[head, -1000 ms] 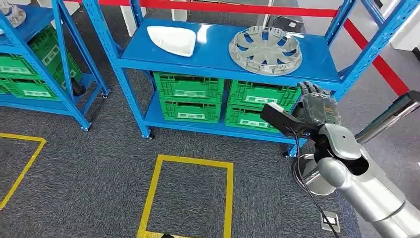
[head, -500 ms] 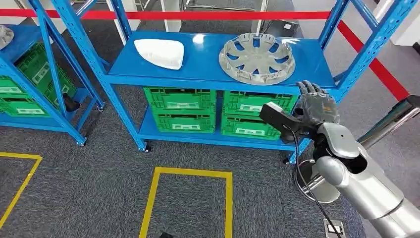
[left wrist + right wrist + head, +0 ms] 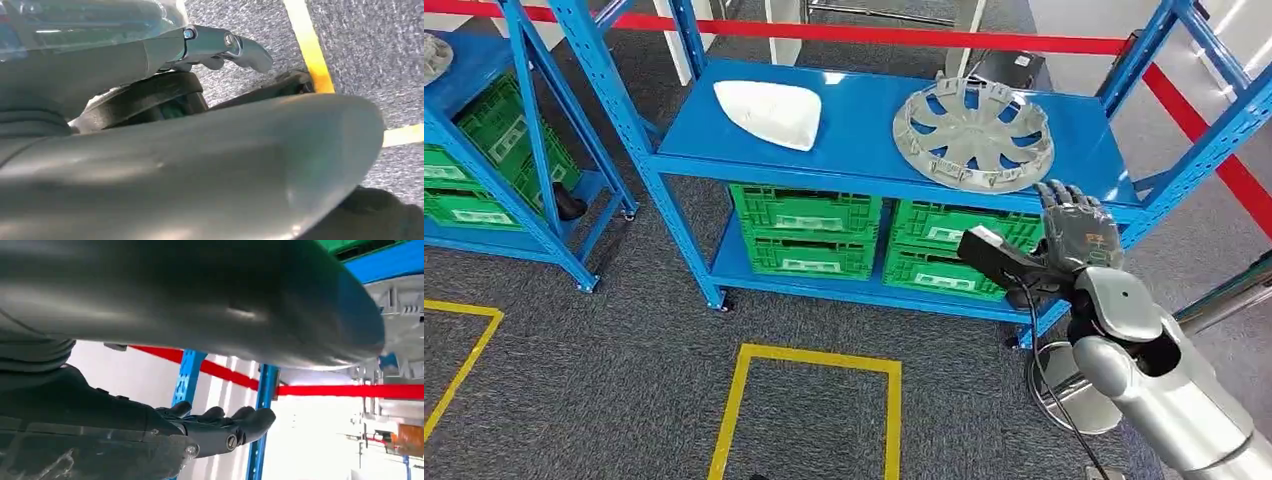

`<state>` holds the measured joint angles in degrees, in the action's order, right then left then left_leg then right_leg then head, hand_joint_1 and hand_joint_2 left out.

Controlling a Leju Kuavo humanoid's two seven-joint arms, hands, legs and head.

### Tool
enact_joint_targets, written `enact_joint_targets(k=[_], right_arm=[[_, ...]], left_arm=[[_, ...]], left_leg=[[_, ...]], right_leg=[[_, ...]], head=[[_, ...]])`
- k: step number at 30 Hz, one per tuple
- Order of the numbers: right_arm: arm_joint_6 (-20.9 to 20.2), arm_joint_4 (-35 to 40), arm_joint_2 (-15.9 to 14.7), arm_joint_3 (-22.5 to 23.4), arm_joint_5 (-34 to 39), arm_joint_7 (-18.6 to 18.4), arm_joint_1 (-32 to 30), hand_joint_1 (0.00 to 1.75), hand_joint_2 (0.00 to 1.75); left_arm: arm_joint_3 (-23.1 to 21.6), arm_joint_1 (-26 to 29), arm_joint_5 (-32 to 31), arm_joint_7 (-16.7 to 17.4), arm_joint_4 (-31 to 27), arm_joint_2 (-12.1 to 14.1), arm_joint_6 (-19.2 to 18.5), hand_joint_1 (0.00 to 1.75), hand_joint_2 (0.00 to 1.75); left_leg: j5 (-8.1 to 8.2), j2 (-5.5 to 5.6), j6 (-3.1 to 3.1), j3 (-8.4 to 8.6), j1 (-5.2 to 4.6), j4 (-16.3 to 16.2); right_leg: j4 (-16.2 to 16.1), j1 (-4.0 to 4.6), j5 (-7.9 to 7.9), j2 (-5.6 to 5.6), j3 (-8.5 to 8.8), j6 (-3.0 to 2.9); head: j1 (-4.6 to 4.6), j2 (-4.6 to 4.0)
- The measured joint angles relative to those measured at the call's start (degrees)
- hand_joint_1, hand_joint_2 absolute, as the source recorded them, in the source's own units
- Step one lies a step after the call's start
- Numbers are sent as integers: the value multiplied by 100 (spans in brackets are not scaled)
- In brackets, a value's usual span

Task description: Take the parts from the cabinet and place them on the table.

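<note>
Grey wheel cover (image 3: 973, 135) flat on blue shelf (image 3: 864, 115), white part (image 3: 769, 112) beside. Right hand (image 3: 1079, 232) raised nr shelf edge, fingers spread, empty. Left hand: can't tell.

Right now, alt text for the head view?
The right robot hand, empty with fingers apart, is raised before a blue shelf holding a grey wheel cover and a white part. Green crates sit below; yellow floor tape marks the grey carpet.

warehouse, blue shelving (image 3: 874, 165), green crates (image 3: 809, 225), floor tape (image 3: 754, 390)
</note>
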<state>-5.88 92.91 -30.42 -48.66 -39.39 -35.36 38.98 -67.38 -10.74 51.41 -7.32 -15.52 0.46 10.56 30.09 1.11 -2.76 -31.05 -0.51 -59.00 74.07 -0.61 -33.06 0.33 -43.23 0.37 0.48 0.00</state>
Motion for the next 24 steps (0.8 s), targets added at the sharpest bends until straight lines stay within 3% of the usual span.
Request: enact_joint_targets(k=[1,3,4,6,8,10,11,13,14,15,16,17,18,19,20,21,24], right_arm=[[0,13,0,38,2,0,-4,0,0],[0,37,-2,116,4,0,-6,0,0],[4,35,-6,136,9,0,-16,0,0],[-4,54,-13,173,28,-2,-45,0,0],[4,101,-11,236,26,-2,-28,0,0],[4,131,-17,276,26,-2,-29,0,0],[7,135,-17,282,28,-2,-28,0,0],[7,138,-18,284,39,-2,-52,0,0],[7,138,-18,287,42,-2,-60,0,0],[9,138,-17,289,50,-2,-65,0,0],[15,138,-18,291,63,-2,-66,0,0],[22,138,-18,293,72,-2,-66,0,0],[30,138,-18,297,83,-2,-71,0,0],[48,133,-20,289,98,-2,-80,0,0],[65,129,-22,276,136,-2,-88,0,0],[79,129,-31,280,146,-2,-93,0,0],[138,135,-57,302,186,-2,-34,0,0]], left_arm=[[0,-2,0,7,0,-2,0,0,0],[0,7,2,26,0,-15,-2,0,0],[0,14,4,40,0,-20,0,0,0],[2,-11,13,52,0,-13,-2,0,0],[4,-8,20,61,0,-7,-2,0,0],[4,-13,20,61,0,-9,-2,0,0],[7,-32,20,61,0,-9,-2,0,0],[11,-57,17,53,0,-7,-2,0,0],[11,-74,17,55,0,-4,-2,0,0],[11,-78,17,59,0,-2,-2,0,0],[11,-77,17,61,0,-2,-2,0,0],[11,-73,20,66,0,2,-2,0,0],[11,-59,20,70,0,4,-2,0,0],[11,-50,17,66,6,6,-2,0,0],[11,-61,20,68,9,0,-13,0,0],[13,-65,17,57,9,-4,-13,0,0],[15,-71,20,70,9,-28,-11,0,0]], left_leg=[[63,1,11,89,-3,0],[192,0,42,175,-4,28],[242,0,84,299,-17,23],[274,2,147,350,-21,91],[221,2,211,398,-38,31],[200,-6,267,133,-36,-503],[285,-6,296,-113,-34,-926],[707,-6,337,-528,-39,-1502],[836,-6,341,-627,-40,-1549],[807,-6,350,-649,-40,-1437],[607,-6,334,-613,-40,-1160],[234,-6,300,-552,-42,-755],[-290,-7,249,-516,-50,-322],[-568,-6,188,-584,-83,-112],[-296,-17,156,-520,-106,-27],[-440,-10,94,-481,-114,-27],[-393,-2,20,-332,-51,93]], right_leg=[[-378,6,285,0,81,-31],[-1281,37,1057,-16,305,-123],[-1314,83,914,-15,307,-137],[-1440,95,925,7,383,-180],[-1507,53,871,24,503,-245],[-1575,30,801,9,685,-308],[-1580,26,754,8,744,-319],[-1580,27,640,9,869,-325],[-1580,28,584,11,946,-327],[-1580,30,517,18,1039,-324],[-1580,32,450,23,1135,-319],[-1579,35,388,25,1229,-310],[-1583,41,325,24,1286,-298],[-1557,49,279,30,1333,-277],[-1572,59,255,58,1294,-236],[-1583,55,218,45,1292,-187],[-1408,55,226,35,1295,-110]], head=[[4,0],[22,0],[6,0],[59,0],[33,0],[-4,0],[-20,0],[-42,0],[-48,0],[-48,0],[-59,0],[-68,0],[-77,0],[-83,0],[-74,0],[-96,0],[-87,0]])
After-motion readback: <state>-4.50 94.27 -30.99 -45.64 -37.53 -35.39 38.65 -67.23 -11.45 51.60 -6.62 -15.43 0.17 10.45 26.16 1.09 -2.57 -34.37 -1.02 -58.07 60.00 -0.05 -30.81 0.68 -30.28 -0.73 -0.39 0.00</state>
